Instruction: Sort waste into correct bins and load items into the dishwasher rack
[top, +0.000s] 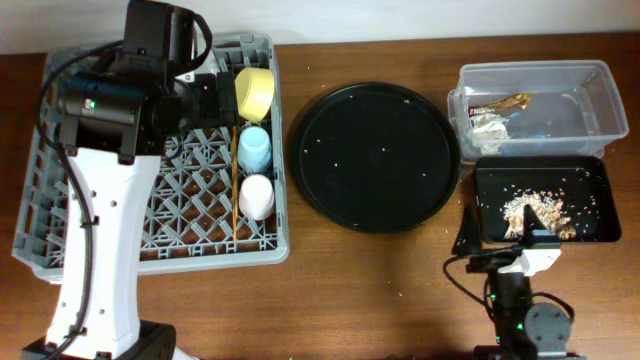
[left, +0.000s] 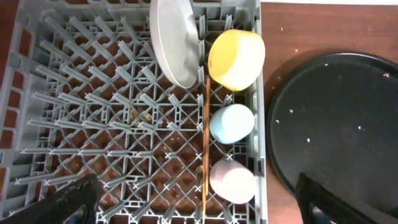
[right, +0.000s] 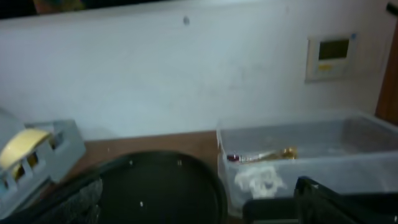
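The grey dishwasher rack (top: 196, 256) is seen at the left of the wooden table (top: 380, 300), and the plate, bowl, cups and chopsticks are held in it. A pale grey plate (left: 175, 42) is stood on edge between the pegs, and just beside it a yellow bowl (left: 237, 59) is tipped on its side at the rack's far right corner. Below the bowl, a blue cup (left: 231, 122) and a pinkish-white cup (left: 232, 180) are placed in a line, with the wooden chopsticks (left: 205, 134) laid along their left. The left gripper (left: 194, 190) is held above the rack with its fingers spread wide and nothing between them. A round black tray (top: 375, 155), dotted with pale crumbs, is set just right of the rack. Farther right, a gold-brown wrapper (top: 503, 102) and white tissue (top: 489, 124) are contained in the clear tub (top: 600, 110), and food scraps (top: 541, 212) are piled in the black rectangular tray (top: 590, 190) in front of it. The right gripper (right: 199, 190) is released and empty, pointed toward the tub.
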